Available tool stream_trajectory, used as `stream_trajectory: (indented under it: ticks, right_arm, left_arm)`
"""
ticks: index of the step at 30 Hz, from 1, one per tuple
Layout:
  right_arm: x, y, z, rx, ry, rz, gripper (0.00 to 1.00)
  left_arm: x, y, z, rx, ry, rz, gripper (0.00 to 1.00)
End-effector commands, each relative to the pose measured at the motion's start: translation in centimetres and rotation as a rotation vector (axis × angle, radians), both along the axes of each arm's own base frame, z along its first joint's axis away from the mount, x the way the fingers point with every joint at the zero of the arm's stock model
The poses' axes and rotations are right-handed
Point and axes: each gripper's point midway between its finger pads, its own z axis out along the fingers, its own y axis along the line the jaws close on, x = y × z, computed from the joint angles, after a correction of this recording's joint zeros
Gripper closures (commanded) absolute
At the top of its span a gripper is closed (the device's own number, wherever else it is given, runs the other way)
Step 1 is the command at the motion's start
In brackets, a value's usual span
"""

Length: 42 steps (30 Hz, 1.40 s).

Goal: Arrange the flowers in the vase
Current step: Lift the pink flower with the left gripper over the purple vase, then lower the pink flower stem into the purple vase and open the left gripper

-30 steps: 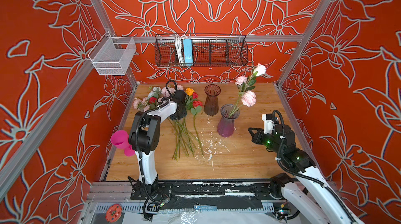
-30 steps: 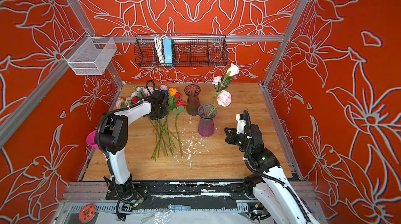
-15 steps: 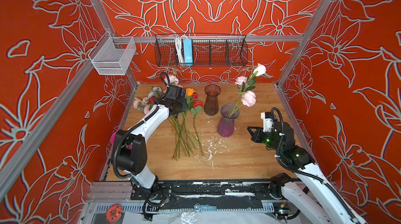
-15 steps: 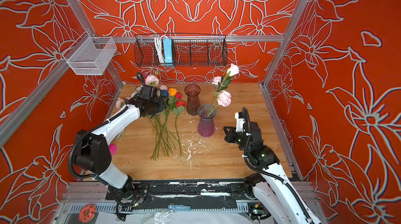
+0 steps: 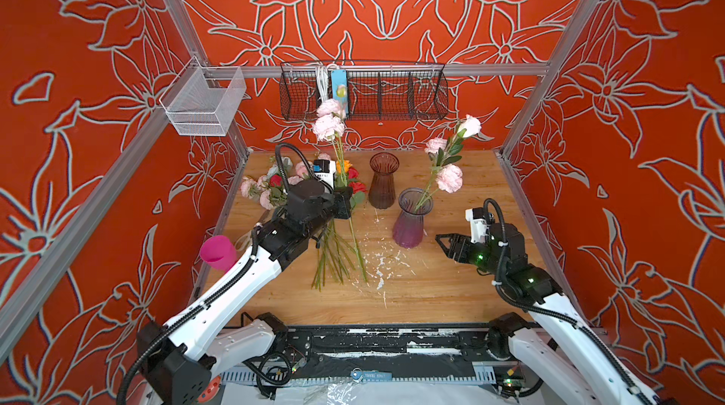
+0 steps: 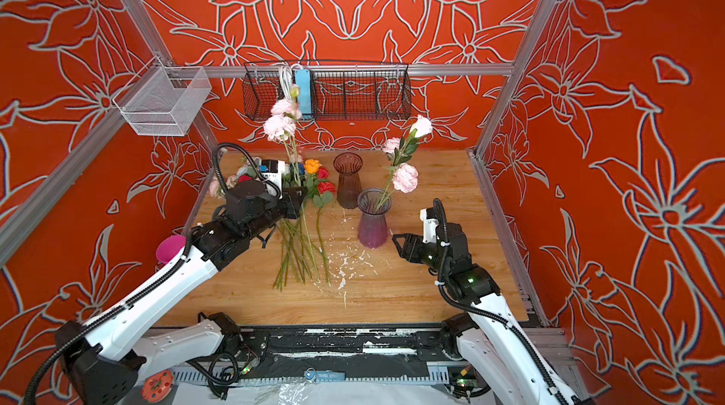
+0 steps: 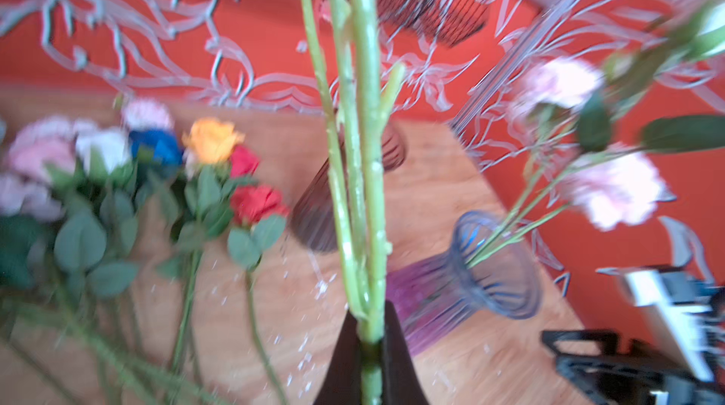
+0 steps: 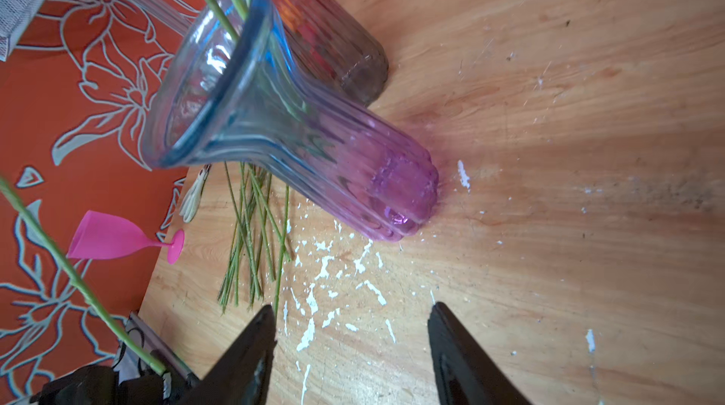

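Here the left gripper [image 5: 344, 203] is clamped tight on the green stalks of a pink sprig [image 5: 328, 126] and holds it upright above the table [image 5: 431, 289]. In the left wrist view its two black fingers [image 7: 341, 360] pinch the stalks low down. In both top views the pale blooms reach up in front of the black wire basket [image 5: 392, 93] on the back wall.

The other loose flowers [image 5: 274, 187] lie flat on the left half of the table, beneath and behind that gripper. Their pink, red, white, blue and orange heads point toward the back wall and their bare stalks toward the front.

The purple vase [image 5: 410, 222] stands upright right of the middle, and a second pink sprig [image 5: 449, 177] leans out of it to the right. A brown vase [image 5: 383, 181] stands just behind it, to the left.

The right gripper [image 8: 349, 311] hangs low over the wood, just right of the purple vase. Its jaws are spread wide and aimed at the vase's base without touching it. White flecks [image 5: 378, 265] dot the boards in front of the vase, and a pink goblet [image 5: 217, 252] sits at the table's left edge.
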Motion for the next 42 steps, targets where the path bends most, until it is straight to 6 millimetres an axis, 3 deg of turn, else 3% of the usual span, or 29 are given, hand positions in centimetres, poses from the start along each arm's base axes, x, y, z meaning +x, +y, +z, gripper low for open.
stream_trajectory:
  ticks: [1,11,16,20,27,35,42]
  right_arm:
    - [-0.6,1.3,2.1,0.044,-0.075,0.096,0.35]
    - [-0.1,-2.6,3.8,-0.026,-0.174,-0.124,0.30]
    - [0.5,-4.1,4.0,-0.038,-0.172,-0.225,0.30]
    - [0.7,-4.3,3.5,-0.005,-0.150,-0.258,0.30]
    - [0.4,-4.3,3.7,-0.007,-0.149,-0.248,0.30]
    - [0.1,-4.5,3.0,-0.028,-0.141,-0.246,0.30]
    - [0.2,-3.9,2.6,-0.004,-0.132,-0.227,0.30]
  left_arm:
    - [-0.1,-1.2,4.5,-0.008,-0.152,-0.027,1.00]
    - [-1.9,-6.6,14.6,-0.035,-0.534,-0.170,1.00]
    - [-0.9,-9.9,19.0,-0.054,-0.631,-0.216,1.00]
    - [0.7,-12.3,20.5,-0.068,-0.707,-0.203,1.00]
    - [3.9,-14.9,18.8,-0.062,-0.694,-0.175,1.00]
    - [5.7,-15.4,13.3,-0.055,-0.576,-0.132,1.00]
    - [5.8,-15.4,8.6,-0.037,-0.492,-0.100,1.00]
